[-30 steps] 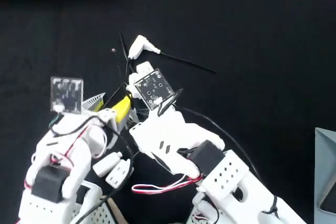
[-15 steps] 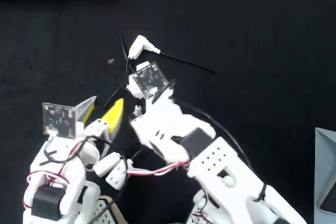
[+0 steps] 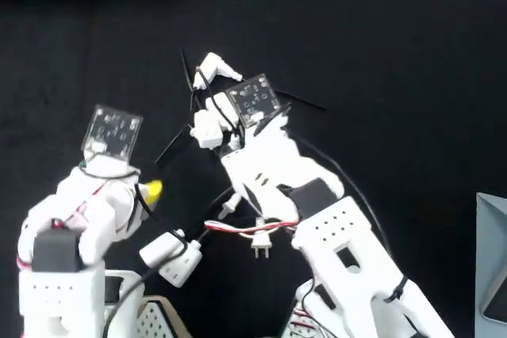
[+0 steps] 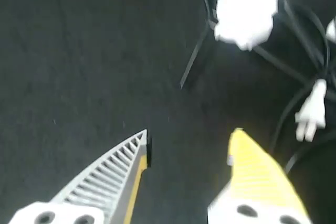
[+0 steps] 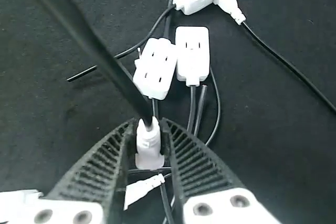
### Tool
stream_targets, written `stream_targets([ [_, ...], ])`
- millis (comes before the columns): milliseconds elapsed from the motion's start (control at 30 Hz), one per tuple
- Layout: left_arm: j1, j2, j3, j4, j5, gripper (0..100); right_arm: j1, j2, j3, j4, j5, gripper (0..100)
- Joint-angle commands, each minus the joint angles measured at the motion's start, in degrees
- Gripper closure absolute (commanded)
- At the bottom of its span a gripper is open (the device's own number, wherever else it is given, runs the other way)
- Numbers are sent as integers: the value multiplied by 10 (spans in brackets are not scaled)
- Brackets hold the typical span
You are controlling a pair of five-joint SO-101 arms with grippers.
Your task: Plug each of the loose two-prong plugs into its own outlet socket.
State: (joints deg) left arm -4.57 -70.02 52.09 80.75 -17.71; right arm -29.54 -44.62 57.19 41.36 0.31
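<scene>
White plug (image 5: 147,145) held for insertion
It is pinched in the right gripper (image 5: 147,124) beside the outlet block (image 5: 156,73); the left gripper (image 4: 190,132) jaws are spread, unused.

The right arm (image 3: 277,172) stretches from the near edge of the black bench (image 3: 396,77) toward its middle, its wrist camera board (image 3: 255,99) tilted just beside a white outlet block (image 3: 207,127). Toward the far edge from that block lies a white adapter (image 3: 211,67) with black cable. A loose two-prong plug (image 3: 260,248) lies against the right arm, prongs toward the near edge. The left arm (image 3: 87,211) stands at the near-left corner, a yellow fingertip (image 3: 151,189) showing, with two more white outlet blocks (image 3: 171,256) just beside it.
</scene>
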Motion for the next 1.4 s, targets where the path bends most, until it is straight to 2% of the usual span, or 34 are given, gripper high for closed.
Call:
stream_targets([
  [0,-5,122,-92,68,-38,705,9,0,-18,-12,4,986],
  [133,-4,234,-110,85,-104,713,9,1,-18,-12,4,986],
  [300,8,335,-109,85,-215,776,9,1,-15,-12,4,986],
  [500,50,404,-107,86,-211,775,9,1,-15,-12,4,986],
  [700,102,418,-59,79,-211,775,9,1,-14,-11,4,986],
  [1033,100,417,105,-154,-211,780,8,1,-13,-11,4,986],
  [1133,98,413,108,-178,-211,784,8,1,-13,-11,4,986],
  [1200,102,413,97,-187,-202,821,8,1,-13,-11,4,986],
  [1367,100,414,43,-232,-128,880,8,1,-13,-11,4,986],
])
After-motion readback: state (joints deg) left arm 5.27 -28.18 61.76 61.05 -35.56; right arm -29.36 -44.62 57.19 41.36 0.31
